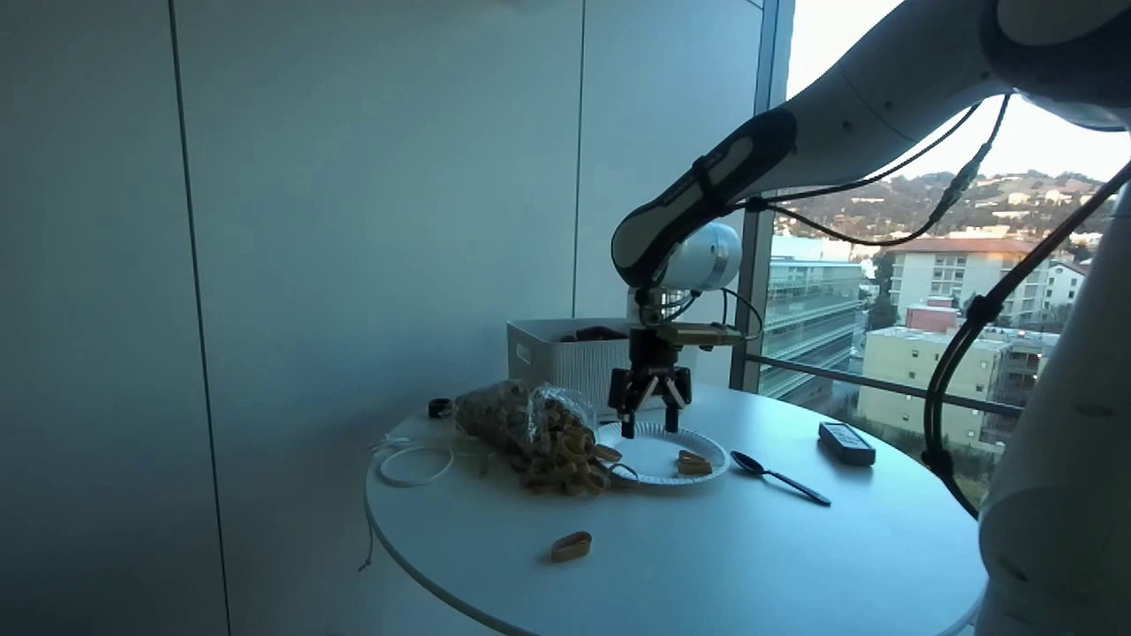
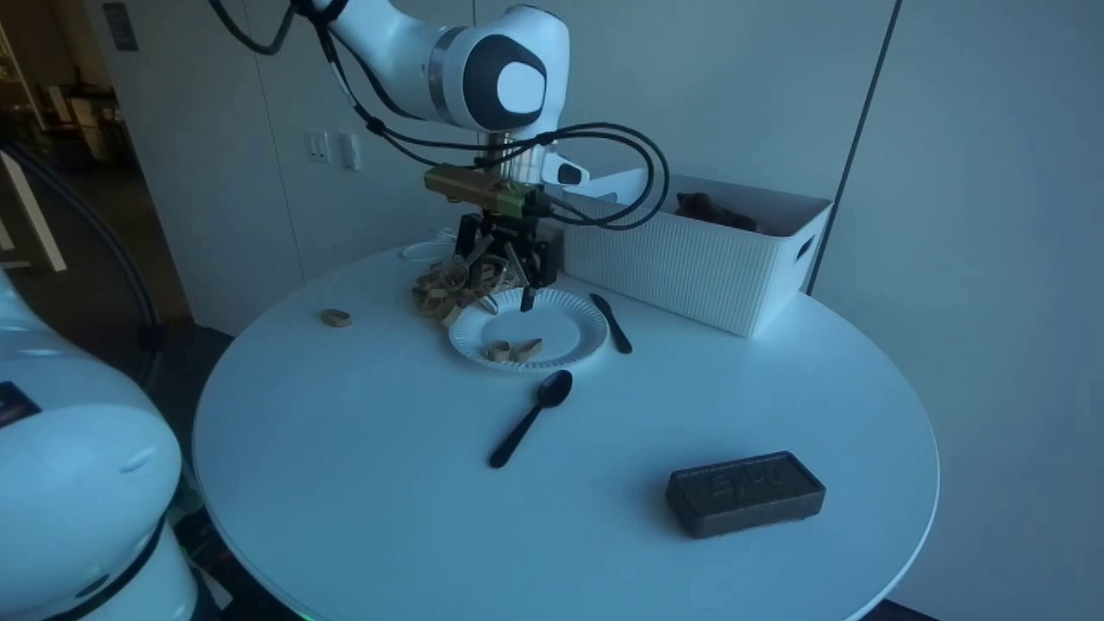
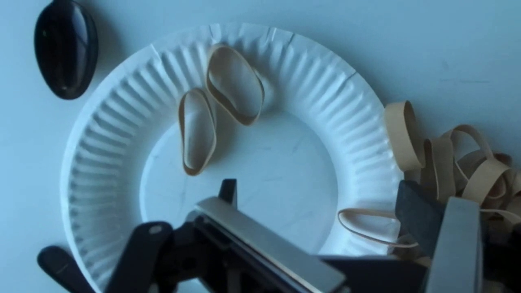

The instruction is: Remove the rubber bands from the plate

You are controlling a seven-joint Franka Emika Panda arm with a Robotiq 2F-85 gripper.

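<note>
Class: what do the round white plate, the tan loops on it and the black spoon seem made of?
Round white plate: probably paper, fairly matte; crimped rim.
Tan loops: matte, apparently rubber; thin and loosely bent.
Black spoon: glossy, with bright reflections; likely plastic, perhaps metal.

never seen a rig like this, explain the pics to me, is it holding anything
The machine is a robot arm ending in a two-fingered claw. Two pictures come from cameras standing nearby; the close-up looks down from one on its wrist.

On the round table sits a white plate with two rubber bands lying on it. Beside it, a clear bag spills a heap of bands, and at least one reaches over the plate's rim. Nearby are a black spoon, a second dark utensil, a dark block, a white box and one stray band. The claw is open above the plate's edge; I see nothing held.
</note>
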